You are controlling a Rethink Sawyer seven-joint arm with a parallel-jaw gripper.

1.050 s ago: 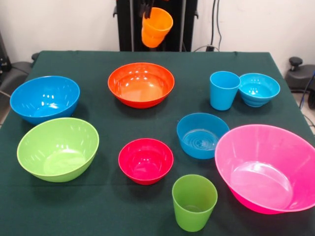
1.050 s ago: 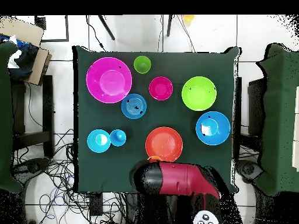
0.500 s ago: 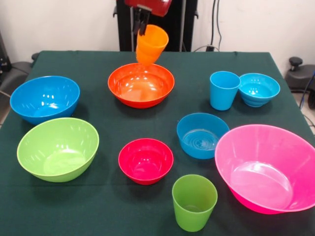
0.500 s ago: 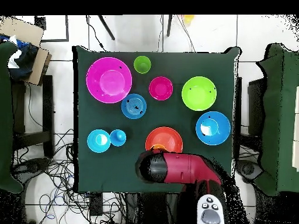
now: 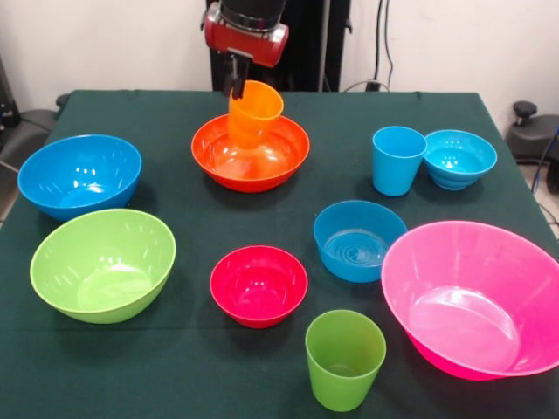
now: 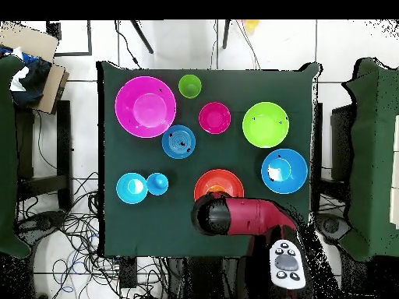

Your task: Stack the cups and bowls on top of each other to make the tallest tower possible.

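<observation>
Front view, left to right: large blue bowl (image 5: 79,174) and lime green bowl (image 5: 103,264) stand apart at the left edge of the table (image 5: 175,367). The gripper (image 5: 238,85) is clenched on the rim of the orange cup (image 5: 251,115), which hangs slightly tilted just over the wide orange bowl (image 5: 251,150). Small red bowl (image 5: 258,285), green cup (image 5: 344,358) and medium blue bowl (image 5: 359,240) follow. Light blue cup (image 5: 397,160) stands just beside the turquoise bowl (image 5: 459,158). Large pink bowl (image 5: 476,297) sits nearest right.
</observation>
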